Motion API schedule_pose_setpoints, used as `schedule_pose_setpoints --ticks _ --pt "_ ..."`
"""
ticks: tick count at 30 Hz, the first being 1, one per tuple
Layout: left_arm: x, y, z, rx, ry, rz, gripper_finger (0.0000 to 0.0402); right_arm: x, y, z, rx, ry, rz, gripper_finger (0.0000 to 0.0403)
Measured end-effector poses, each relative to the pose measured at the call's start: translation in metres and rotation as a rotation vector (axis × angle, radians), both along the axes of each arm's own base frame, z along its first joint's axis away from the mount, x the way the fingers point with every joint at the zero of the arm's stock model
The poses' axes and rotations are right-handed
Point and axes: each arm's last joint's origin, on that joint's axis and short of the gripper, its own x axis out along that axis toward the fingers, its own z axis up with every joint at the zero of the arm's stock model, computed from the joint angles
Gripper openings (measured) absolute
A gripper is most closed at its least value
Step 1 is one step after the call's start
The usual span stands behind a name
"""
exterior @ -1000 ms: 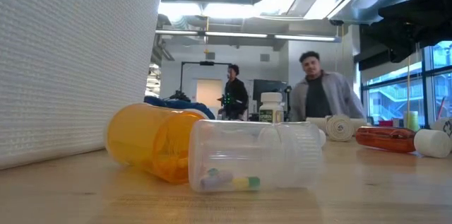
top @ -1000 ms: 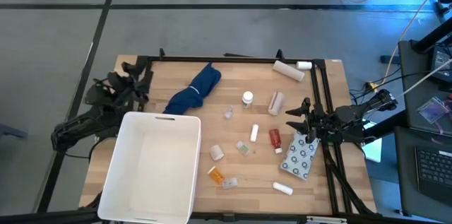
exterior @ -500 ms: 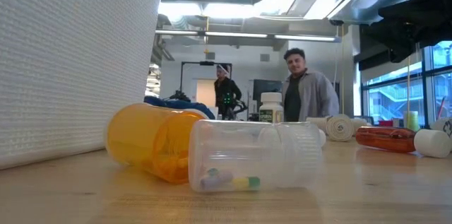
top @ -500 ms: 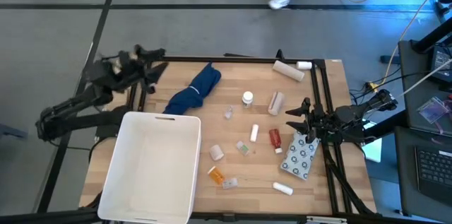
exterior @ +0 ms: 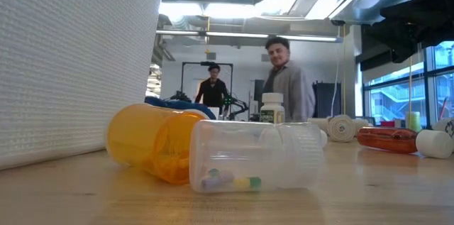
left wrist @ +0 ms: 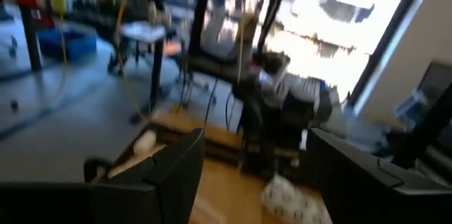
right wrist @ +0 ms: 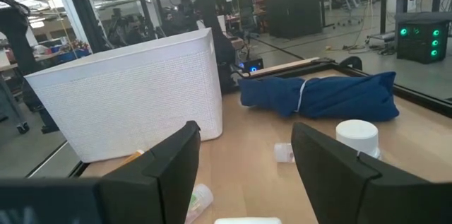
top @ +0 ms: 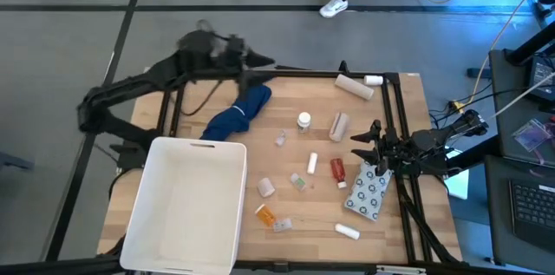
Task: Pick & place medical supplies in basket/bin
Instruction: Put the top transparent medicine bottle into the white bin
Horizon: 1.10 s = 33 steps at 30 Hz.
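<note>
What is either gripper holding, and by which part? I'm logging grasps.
Nothing. The left gripper is in the air over the table's far edge, fingers apart; the right gripper waits open by the dotted packet.

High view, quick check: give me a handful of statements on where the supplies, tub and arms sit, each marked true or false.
1. The white tub holds the blue cloth. False: the tub is empty; the blue cloth lies on the table beyond it.
2. The orange pill bottle lies on its side near the tub. True.
3. The right gripper is clamped on the red bottle. False: it is open beside the dotted white packet; the red bottle lies free.
4. The left gripper is over the table's far edge, near the blue cloth. True.
</note>
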Motion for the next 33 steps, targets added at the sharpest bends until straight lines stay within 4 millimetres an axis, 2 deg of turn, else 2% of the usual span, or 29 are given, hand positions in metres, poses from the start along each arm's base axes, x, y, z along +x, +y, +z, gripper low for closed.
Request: schedule_pose_setpoints --ticks 4,7,14,22,33 --pt "0.032 0.003 -0.004 -0.071 0.226 -0.007 0.0242 0.0 0.0 0.0 0.002 0.0 0.001 0.0225" --pt "0.053 0.005 -0.017 -0.119 0.35 0.018 0.0242 0.0 0.0 0.0 0.002 0.0 0.001 0.0225" --pt "0.095 0.006 -0.07 -0.221 0.58 0.053 0.0242 0.0 0.0 0.0 0.0 0.0 0.001 0.0225" --pt "0.119 0.004 -0.142 -0.436 0.904 0.137 0.0242 0.0 0.0 0.0 -0.001 0.0 0.002 0.0225" --pt "0.147 0.001 -0.218 -0.545 1.112 0.21 0.0242 0.0 0.0 0.0 -0.004 0.001 0.001 0.0225"
